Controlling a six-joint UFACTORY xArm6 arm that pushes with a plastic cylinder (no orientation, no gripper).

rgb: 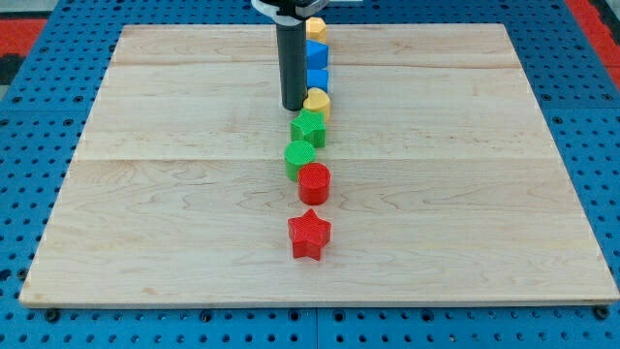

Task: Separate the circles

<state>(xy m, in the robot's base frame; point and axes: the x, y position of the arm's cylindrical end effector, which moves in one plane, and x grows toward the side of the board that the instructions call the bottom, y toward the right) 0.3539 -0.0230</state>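
Note:
A green circle (299, 158) and a red circle (314, 181) touch each other near the board's middle. They are part of a column of blocks. Above them are a green star (309, 126), a yellow heart (317, 102), two blue blocks (318, 79) (318, 54) and a yellow block (316, 28) at the view's top. Below them stands a red star (309, 234), apart from the red circle. My tip (294, 107) is just left of the yellow heart and above the green star, some way above the circles.
The wooden board (145, 194) lies on a blue perforated table (39, 320). The rod's mount (288, 8) is at the view's top, partly covering the upper blocks.

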